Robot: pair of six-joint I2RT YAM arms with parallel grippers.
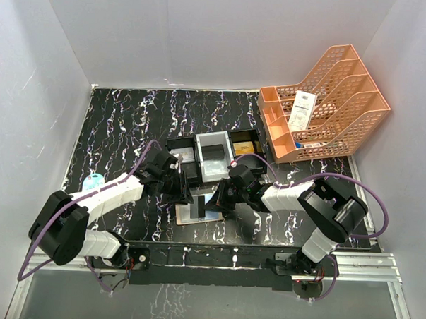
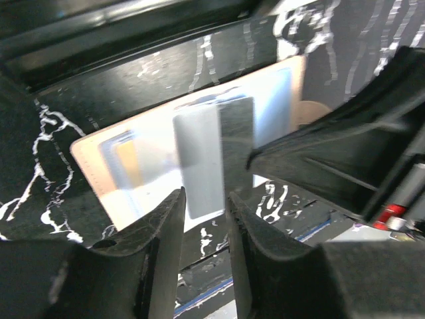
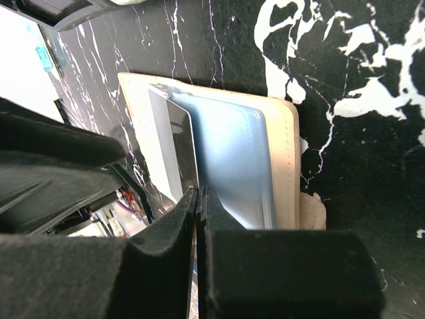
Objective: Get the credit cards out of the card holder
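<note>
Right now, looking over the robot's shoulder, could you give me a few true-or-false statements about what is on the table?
1. The tan card holder lies open on the table. True.
2. The white receipt lies flat on the table. False: it stands in the orange file rack.
3. A silvery card sticks partway out of the card holder. True.
4. The right gripper is spread wide. False: its fingers are nearly closed on the silvery card's edge.
5. The left gripper is at the card holder too. True.
</note>
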